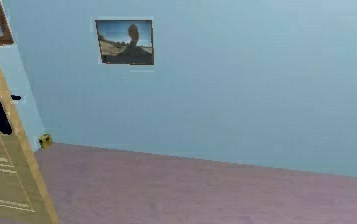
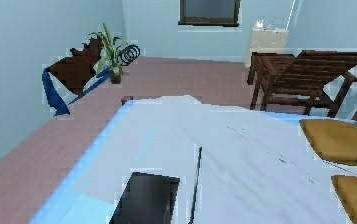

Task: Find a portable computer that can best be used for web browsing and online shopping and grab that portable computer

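While the forward view is facing a pale blue wall [image 1: 246, 90] with a framed picture [image 1: 124, 41] hanging at its upper left, the arm side view is looking across a white bed [image 2: 236, 140]. A dark flat slab, seemingly the portable computer [image 2: 146, 198], is lying on the bed at the bottom edge, left of centre, with a thin dark strip [image 2: 196, 185] running just beside it on the right. Two mustard pillows [image 2: 334, 140] are resting at the right edge. A wooden chair [image 2: 301, 72] is standing at the upper right, a potted plant [image 2: 111, 50] at the upper left. How the tool is standing cannot be told.
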### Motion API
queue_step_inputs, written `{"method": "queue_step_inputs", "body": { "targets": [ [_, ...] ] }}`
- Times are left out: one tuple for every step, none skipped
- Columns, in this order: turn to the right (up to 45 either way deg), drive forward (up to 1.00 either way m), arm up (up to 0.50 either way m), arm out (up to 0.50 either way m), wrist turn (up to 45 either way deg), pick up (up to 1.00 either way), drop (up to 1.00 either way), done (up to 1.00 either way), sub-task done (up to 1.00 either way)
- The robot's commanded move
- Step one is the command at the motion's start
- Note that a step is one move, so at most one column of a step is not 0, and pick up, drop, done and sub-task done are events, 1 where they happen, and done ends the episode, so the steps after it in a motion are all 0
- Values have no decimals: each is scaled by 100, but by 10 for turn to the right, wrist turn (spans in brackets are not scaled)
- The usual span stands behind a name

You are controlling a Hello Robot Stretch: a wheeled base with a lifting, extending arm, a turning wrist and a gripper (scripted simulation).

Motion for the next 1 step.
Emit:
{"method": "queue_step_inputs", "body": {
  "targets": [
    [0,0,50,0,0,0,0,0,0]
  ]
}}
